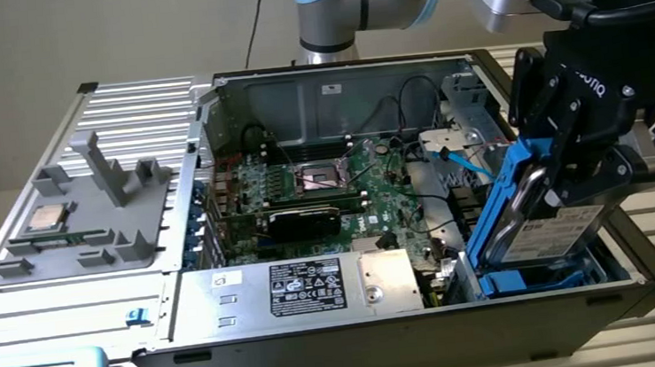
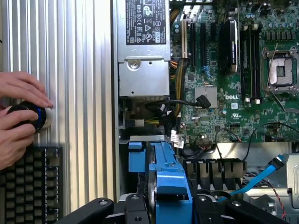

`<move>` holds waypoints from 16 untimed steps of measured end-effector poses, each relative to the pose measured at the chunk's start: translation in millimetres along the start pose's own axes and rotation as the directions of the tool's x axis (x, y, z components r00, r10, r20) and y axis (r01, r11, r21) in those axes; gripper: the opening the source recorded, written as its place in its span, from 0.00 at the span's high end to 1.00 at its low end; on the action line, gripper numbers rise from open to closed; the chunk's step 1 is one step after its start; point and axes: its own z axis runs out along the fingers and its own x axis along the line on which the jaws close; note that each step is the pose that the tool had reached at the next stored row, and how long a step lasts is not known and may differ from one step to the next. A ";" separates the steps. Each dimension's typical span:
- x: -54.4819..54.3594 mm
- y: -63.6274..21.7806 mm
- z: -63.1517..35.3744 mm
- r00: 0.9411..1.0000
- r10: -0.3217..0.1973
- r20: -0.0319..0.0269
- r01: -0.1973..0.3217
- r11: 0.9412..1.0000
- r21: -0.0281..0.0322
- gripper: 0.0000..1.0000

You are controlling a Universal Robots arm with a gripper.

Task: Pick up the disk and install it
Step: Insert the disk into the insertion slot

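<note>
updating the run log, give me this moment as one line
hand: shut on disk | disk: on edge, tilted, at blue drive bay | released: no

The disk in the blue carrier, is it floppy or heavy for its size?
Probably rigid: the disk stands on edge in the claw without sagging. Its metal body looks dense, so likely heavy for its size.

Robotics lab workbench. An open black desktop computer case (image 1: 355, 350) with a green motherboard (image 1: 382, 198) lies on a ribbed aluminium table (image 1: 55, 319), below the gripper (image 1: 559, 190). Off to one side of the gripper, outside the case, a person's hands (image 2: 18, 88) rest on a round black knob (image 2: 27, 117) beside a black keyboard (image 2: 28, 186).
</note>
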 end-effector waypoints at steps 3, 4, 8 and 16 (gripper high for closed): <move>0.0 0.0 1.2 1.000 0.000 0.000 0.000 1.000 0.000 0.63; 0.1 0.0 1.6 1.000 0.000 0.000 0.000 1.000 0.000 0.63; 0.1 -0.1 3.3 1.000 0.000 0.000 0.000 1.000 0.000 0.63; 0.1 -0.2 6.9 1.000 0.000 0.000 0.000 1.000 0.000 0.63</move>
